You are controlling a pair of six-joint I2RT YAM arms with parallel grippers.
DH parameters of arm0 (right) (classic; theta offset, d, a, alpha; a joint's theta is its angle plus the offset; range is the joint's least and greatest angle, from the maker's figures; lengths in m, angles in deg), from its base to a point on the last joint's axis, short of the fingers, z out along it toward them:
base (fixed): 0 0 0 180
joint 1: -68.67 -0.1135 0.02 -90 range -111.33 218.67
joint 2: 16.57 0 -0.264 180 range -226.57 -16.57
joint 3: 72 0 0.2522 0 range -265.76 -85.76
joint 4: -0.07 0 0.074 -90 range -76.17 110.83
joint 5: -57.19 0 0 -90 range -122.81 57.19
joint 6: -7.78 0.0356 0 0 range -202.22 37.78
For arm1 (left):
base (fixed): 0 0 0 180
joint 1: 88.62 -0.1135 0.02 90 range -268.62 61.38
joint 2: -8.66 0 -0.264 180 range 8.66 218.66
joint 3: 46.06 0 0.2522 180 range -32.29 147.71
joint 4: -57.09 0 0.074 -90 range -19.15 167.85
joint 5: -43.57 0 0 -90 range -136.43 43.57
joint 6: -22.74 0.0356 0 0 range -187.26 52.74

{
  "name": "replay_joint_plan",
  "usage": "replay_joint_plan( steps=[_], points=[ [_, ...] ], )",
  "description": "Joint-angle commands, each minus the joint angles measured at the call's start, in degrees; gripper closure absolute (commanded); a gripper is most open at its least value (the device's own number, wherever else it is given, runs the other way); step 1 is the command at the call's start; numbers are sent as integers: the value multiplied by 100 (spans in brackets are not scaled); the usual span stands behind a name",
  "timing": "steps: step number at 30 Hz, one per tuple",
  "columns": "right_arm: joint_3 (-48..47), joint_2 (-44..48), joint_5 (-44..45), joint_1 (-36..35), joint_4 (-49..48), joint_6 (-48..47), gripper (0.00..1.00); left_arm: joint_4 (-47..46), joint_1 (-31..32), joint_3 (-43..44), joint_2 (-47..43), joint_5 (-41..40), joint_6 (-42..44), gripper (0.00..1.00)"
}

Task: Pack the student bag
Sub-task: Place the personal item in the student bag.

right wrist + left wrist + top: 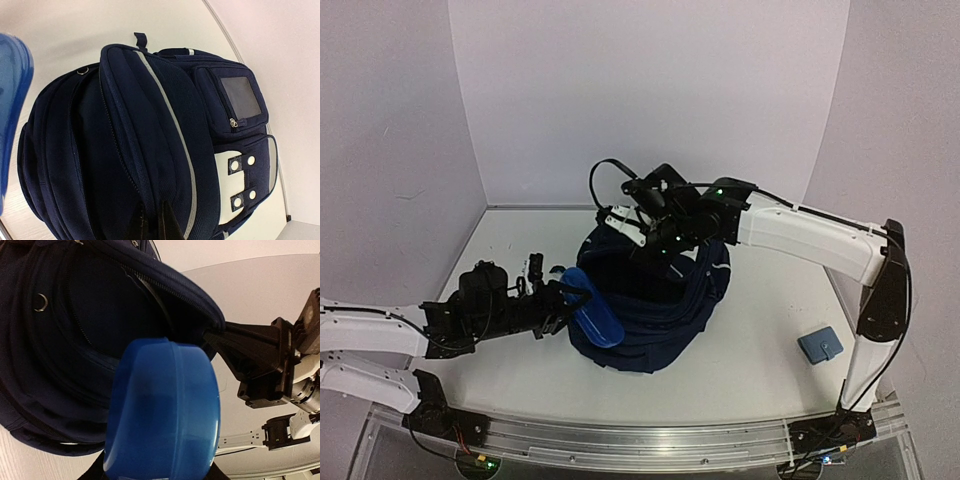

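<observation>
navy bag in closed right tool, blue case in left tool

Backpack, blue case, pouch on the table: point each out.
backpack (142, 125), right wrist view, front flap left of the white stripe
blue case (165, 410), left wrist view, middle of its rounded end
pouch (820, 345), top view, middle of its top face

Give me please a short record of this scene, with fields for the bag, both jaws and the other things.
student bag: middle of the table, main compartment unzipped
right jaws: shut on the bag's opening rim
left jaws: holding a blue container beside the opening, not yet inside
small blue pouch: flat on the table, right of the bag, apart from it
</observation>
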Motion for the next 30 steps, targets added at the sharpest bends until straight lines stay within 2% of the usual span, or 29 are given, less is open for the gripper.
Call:
replay_joint_plan(
  steps=[1,10,16,21,24,26,30],
  points=[
    [-831,-141,-328,-83,-482,237,100,-1599,33,251,847,277,-74,80],
    [-1038,-164,-689,-83,-365,420,100,-4055,-20,1014,2929,156,-591,80],
    [-682,113,-1013,-84,-352,529,100,-4860,-387,971,3565,-170,-1337,80],
    [-658,188,-1446,-89,-334,774,100,-4427,-519,1178,3876,-720,-1492,77],
    [-689,192,-1551,-89,-307,867,100,-3941,-572,1465,4045,-788,-1538,70],
    [-681,195,-1562,-87,-295,891,100,-3486,-582,1574,4013,-875,-1575,63],
    [-647,201,-1473,-81,-288,885,100,-2394,-536,1754,3656,-929,-1514,40]
  ],
)
